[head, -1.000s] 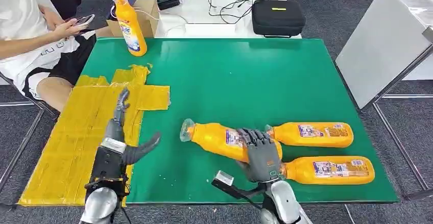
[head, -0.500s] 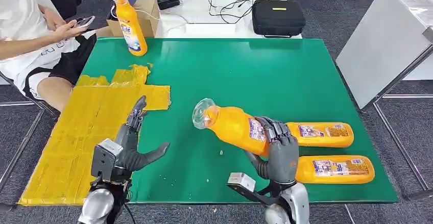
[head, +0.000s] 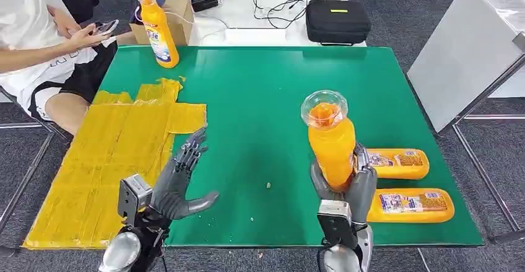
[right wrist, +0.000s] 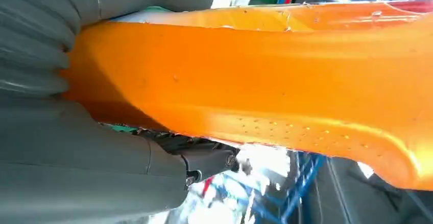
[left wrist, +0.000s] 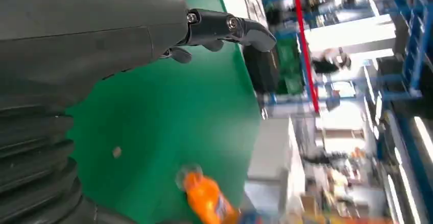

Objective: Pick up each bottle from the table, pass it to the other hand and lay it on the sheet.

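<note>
My right hand [head: 348, 187] grips an orange bottle [head: 330, 140] upright above the table's near right part, its clear cap toward the camera. In the right wrist view the orange bottle [right wrist: 286, 81] lies tight against the right hand [right wrist: 92, 147]. My left hand [head: 175, 182] hovers open over the green table near the edge of the yellow sheet [head: 105, 154], thumb pointing right. In the left wrist view the left hand [left wrist: 102, 35] hangs over the green top, and the held bottle [left wrist: 207, 198] is seen beyond. Two more orange bottles [head: 396, 163] [head: 412, 205] lie on their sides at the right.
Another orange bottle [head: 158, 29] stands upright at the table's far left corner beside a cardboard box [head: 179, 23]. A seated person [head: 43, 43] holds a phone at the left. Behind the green table [head: 272, 80] a white table carries a black case [head: 337, 20] and cables.
My right hand lifted the bottle off the table and turned it from tilted to upright. My left hand moved right off the sheet and sank slightly, staying open.
</note>
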